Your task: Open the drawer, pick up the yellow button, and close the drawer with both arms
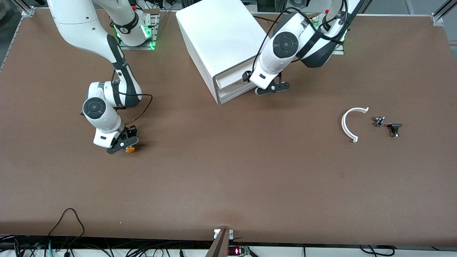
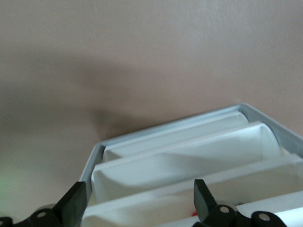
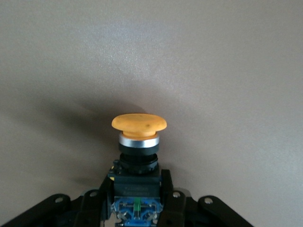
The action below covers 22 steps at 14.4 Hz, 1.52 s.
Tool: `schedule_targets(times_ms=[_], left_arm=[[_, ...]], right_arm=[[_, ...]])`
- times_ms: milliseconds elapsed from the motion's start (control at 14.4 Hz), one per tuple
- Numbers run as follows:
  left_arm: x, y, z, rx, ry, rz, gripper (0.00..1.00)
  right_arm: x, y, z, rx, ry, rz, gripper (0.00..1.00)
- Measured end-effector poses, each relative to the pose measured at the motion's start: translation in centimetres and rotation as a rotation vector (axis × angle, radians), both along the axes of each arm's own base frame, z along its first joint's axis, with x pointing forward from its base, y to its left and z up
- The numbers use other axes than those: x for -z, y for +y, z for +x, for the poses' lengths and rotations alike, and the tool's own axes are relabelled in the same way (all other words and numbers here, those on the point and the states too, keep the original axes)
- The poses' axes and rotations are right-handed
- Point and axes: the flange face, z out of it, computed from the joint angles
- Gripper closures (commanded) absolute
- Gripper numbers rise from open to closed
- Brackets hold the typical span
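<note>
The white cabinet [image 1: 217, 35] stands between the arms' bases, its grey front frame [image 2: 93, 158] facing the front camera. The top drawer [image 1: 231, 79] looks in or almost in. My left gripper [image 1: 272, 88] is open at the cabinet's front, its fingers wide apart near one end of that front, and the left gripper [image 2: 138, 187] holds nothing. My right gripper [image 1: 123, 144] is shut on the dark body of the button [image 1: 130, 149], low over the table toward the right arm's end. In the right wrist view the orange cap of the button [image 3: 138, 124] points away from the right gripper [image 3: 137, 191].
A white curved piece [image 1: 351, 123] and two small black parts [image 1: 379, 120] [image 1: 394, 129] lie on the table toward the left arm's end. A black cable [image 1: 68, 221] loops over the table edge nearest the front camera.
</note>
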Motion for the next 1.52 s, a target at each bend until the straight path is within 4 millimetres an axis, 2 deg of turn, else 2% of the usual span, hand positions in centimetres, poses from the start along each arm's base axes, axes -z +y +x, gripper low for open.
schedule_targets(times_ms=[208,416,554,624,762,901,1109,1248,1317,1455,1525], left_arm=[[-0.1,-0.9,-1.4,0.01,0.003,0.004,0.0],[0.0,-1.0,-1.6,0.011,0.007,0.008,0.0],[-0.4,0.0,-0.4,-0.013,-0.008,-0.001,0.0],[-1.0,1.3,1.1,-0.037,-0.028,-0.012,0.0],[-2.7,5.9,5.7,-0.079,-0.085,-0.035,0.0],[-4.2,11.6,10.1,-0.077,-0.154,-0.045,0.0],[-7.4,19.5,15.1,-0.053,-0.266,-0.052,0.0],[-10.5,25.0,16.5,-0.077,-0.296,-0.021,0.0],[-12.3,27.5,16.3,-0.092,-0.267,-0.005,0.0],[-16.7,30.4,14.8,-0.096,-0.189,0.023,0.0],[-18.9,31.2,14.1,-0.092,-0.182,0.049,0.0]], right_arm=[[-2.1,0.4,0.6,0.079,-0.043,0.023,0.0],[-6.5,1.1,2.0,0.12,-0.063,0.049,0.0],[-9.6,1.5,2.8,0.163,-0.045,0.074,0.0],[-11.3,1.7,3.2,0.182,-0.04,0.094,0.0],[-15.1,2.2,4.1,0.212,-0.028,0.138,0.0],[-19.3,2.8,4.9,0.229,0.003,0.174,0.0],[-25.5,3.9,5.6,0.306,0.069,0.199,0.0],[-29.5,4.6,5.4,0.392,0.111,0.195,0.0],[-31.2,4.9,5.1,0.423,0.132,0.189,0.0],[-33.9,4.3,4.6,0.463,0.148,0.187,0.0],[-34.7,2.9,4.5,0.486,0.147,0.191,0.0]])
